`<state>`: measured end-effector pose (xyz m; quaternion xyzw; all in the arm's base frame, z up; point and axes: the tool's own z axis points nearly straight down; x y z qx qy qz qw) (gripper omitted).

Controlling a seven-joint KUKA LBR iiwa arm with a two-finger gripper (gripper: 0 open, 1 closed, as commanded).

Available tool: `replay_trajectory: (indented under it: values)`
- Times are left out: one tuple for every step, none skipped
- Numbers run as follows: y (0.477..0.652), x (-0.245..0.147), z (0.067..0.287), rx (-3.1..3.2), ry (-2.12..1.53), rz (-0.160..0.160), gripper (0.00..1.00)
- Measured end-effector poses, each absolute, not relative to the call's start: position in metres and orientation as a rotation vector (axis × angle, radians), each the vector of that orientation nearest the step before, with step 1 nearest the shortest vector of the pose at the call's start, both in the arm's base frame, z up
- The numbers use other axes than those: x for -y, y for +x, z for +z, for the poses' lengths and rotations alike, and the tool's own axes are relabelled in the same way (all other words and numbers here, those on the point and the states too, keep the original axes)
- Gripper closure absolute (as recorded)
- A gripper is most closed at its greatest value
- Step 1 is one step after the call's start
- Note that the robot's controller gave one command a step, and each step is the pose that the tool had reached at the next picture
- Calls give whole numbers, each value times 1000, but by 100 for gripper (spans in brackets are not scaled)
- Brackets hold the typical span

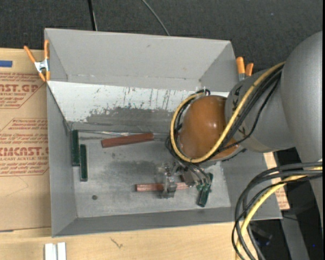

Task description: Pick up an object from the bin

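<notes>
Gripper [169, 185] is sitting low at the right end of the copper rod [147, 187] lying flat on the bin [119, 167] floor, can't tell if it's clamping or open, so I'm guessing the lift isn't done yet.

The orange wrist cover [203, 126] hides the far right part of the bin's [135, 64] floor, and the grey arm [303, 102] runs off the right edge. Under the gripper [169, 184] the right end of the copper-coloured rod [146, 187] is covered — where it stops cannot be made out — and the dark green piece [203, 194] just right of it lies partly beneath the wrist, its kind too blurred to tell. A dark speck [95, 197] at the near left is too small to name.
</notes>
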<state>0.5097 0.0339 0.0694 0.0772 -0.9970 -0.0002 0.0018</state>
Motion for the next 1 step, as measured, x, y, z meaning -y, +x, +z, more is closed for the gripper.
replay_trajectory:
  values:
    - [534,-25,265,3132,355,1,100]
